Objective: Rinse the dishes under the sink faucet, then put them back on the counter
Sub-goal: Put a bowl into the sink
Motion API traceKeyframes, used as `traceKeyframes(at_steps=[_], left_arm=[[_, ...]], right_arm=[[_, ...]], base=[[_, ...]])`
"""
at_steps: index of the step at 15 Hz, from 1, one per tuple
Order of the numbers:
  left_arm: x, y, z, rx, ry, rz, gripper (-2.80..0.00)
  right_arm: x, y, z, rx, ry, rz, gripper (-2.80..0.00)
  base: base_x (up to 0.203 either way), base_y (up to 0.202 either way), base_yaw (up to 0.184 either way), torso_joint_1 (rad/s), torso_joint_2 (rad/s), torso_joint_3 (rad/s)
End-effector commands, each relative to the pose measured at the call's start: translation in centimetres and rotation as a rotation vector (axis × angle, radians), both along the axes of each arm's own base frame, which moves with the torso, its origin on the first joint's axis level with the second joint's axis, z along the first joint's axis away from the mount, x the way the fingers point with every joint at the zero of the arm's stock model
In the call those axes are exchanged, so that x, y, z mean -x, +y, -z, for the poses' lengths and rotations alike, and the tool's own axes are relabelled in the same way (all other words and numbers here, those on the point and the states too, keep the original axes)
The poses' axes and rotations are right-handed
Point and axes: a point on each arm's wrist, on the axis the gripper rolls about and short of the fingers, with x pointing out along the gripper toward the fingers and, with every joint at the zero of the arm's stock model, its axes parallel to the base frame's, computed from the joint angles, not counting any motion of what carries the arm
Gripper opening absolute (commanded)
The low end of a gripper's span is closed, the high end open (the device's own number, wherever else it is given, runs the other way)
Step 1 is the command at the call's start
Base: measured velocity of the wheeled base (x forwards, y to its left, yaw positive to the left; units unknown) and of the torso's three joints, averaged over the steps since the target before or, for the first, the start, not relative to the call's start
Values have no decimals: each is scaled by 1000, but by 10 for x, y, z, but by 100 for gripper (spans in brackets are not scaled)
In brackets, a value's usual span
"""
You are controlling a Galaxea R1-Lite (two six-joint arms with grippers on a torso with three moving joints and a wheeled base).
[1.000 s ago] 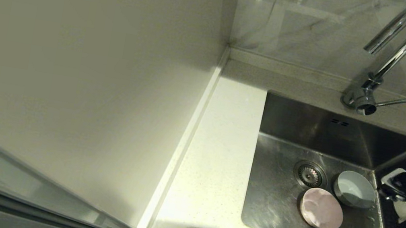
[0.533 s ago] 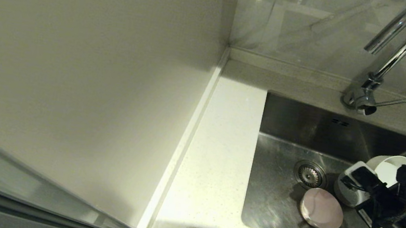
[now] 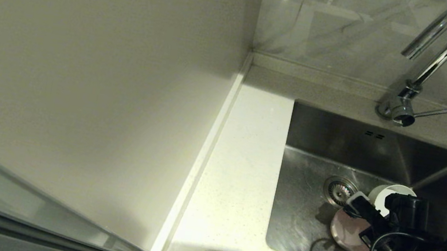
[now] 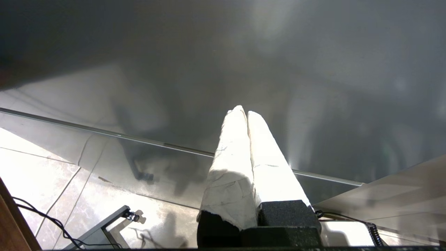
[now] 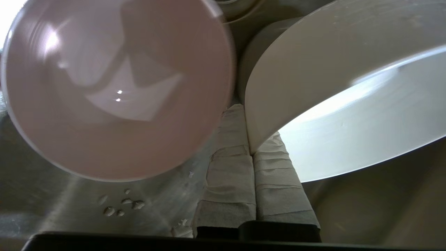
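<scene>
The counter (image 3: 232, 181) is an off-white speckled worktop running along the left of the sink (image 3: 317, 158), a deep steel basin at the right of the scene, with the chrome faucet (image 3: 433, 60) arching over its far edge and the round drain (image 3: 339, 190) on its floor.

The right gripper (image 5: 249, 139) reaches low into the basin from the near right. Its tape-wrapped fingers (image 5: 230, 167) are pinched together on the rim of the white bowl (image 3: 389, 194), the wall of that bowl clamped between them; the bowl hangs tilted, its pale inside turned to the right. A second ago this claw and bowl sat at the sink's right wall; now they are left of there, over the middle of the floor and covering the blue-grey bowl.

The pink bowl (image 3: 347, 235) lies on the sink floor, just near of the drain, glossy and wet-looking, with water beads (image 5: 120, 205) beside it.

The left gripper (image 4: 247, 115) hangs parked away from the sink, fingers pressed together on nothing.
</scene>
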Motion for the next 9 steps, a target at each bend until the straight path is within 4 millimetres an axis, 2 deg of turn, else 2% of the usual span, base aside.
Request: traceKeyframes(at_steps=[1,9], left_arm=[[0,0,0,-1,-5,-1,-280],[0,0,0,-1,-3,-1,-280]], right_arm=[[-3,-1,15,10,43,0,-280],[-1,-6,25,17,77,26,-280]], base=[[0,0,0,0,0,0],[0,0,0,0,0,0]])
